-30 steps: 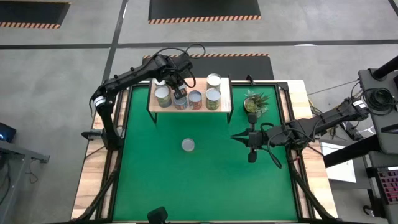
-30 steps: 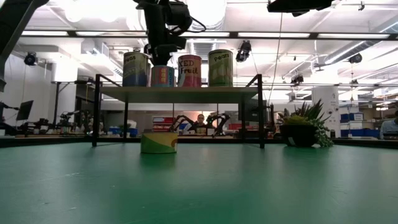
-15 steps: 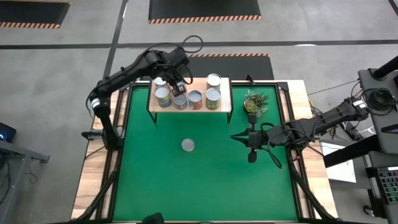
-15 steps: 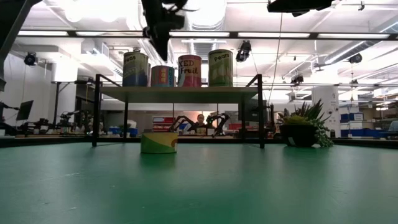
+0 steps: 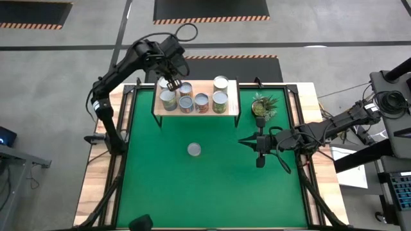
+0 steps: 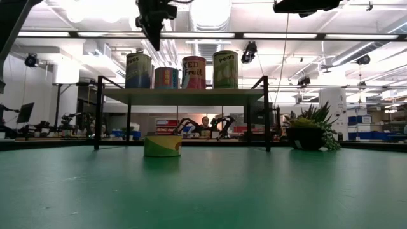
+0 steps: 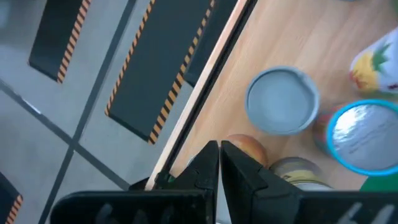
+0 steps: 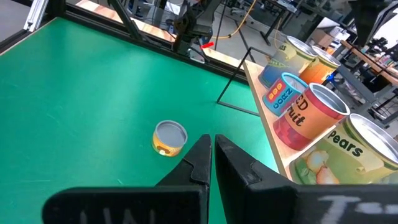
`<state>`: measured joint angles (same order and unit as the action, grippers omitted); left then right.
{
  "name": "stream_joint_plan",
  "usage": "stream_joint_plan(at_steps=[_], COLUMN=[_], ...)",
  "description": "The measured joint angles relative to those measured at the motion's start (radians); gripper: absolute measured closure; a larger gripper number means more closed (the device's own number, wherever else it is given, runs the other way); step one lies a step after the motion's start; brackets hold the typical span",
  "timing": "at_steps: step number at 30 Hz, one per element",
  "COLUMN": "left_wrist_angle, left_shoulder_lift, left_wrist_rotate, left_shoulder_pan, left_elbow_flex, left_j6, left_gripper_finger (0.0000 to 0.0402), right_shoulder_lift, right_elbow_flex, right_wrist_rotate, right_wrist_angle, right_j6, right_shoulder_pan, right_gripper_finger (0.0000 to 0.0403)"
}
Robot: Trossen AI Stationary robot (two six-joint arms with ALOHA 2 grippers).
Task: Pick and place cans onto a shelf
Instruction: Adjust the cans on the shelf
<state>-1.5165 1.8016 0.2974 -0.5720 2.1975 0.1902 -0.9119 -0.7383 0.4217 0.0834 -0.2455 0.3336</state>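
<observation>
A: So, the left gripper [image 5: 172, 82], clenched on nothing, hangs above the shelf's [image 5: 232, 96] left end; the right gripper [image 5: 243, 142] too is shut, empty

B: Open wide, drop straight over the short yellow-labelled can [image 5: 194, 149], silver-topped, mid-table, near side of the shelf

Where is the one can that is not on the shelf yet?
In the high view the lone can stands on the green table near its middle, in front of the shelf and left of the right gripper.

Cans [image 5: 193, 101] on shelf [image 5: 230, 106], one can [image 5: 194, 149] mid-table, plant [image 5: 263, 106] right of shelf
</observation>
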Motion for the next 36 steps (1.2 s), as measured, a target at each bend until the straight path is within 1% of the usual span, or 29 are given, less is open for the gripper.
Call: stream_joint_plan(at_steps=[6,21,27,36], left_wrist_angle=[0.004,-0.015,-0.014,-0.031], left_shoulder_lift=[0.000,-0.002,-0.003,-0.001], left_wrist_rotate=[0.000,0.000,-0.023,-0.046], left_shoulder_pan=[-0.032,-0.030,-0.021,-0.004], left_elbow_flex=[-0.063,-0.193,-0.199,-0.177], left_j6=[-0.009,-0.050,-0.066,-0.098], left_gripper_finger=[0.0402,0.0402,0.0401,0.0402], right_shoulder_lift=[0.000,0.000,0.000,0.000], right_elbow_flex=[0.000,0.000,0.000,0.000], right_wrist_rotate=[0.000,0.000,0.000,0.000], right_wrist_angle=[0.000,0.001,0.002,0.002], right_j6=[0.002,0.000,0.000,0.000], right_shoulder_pan=[0.000,0.000,0.000,0.000], right_gripper_finger=[0.0394,0.0394,0.0394,0.0394])
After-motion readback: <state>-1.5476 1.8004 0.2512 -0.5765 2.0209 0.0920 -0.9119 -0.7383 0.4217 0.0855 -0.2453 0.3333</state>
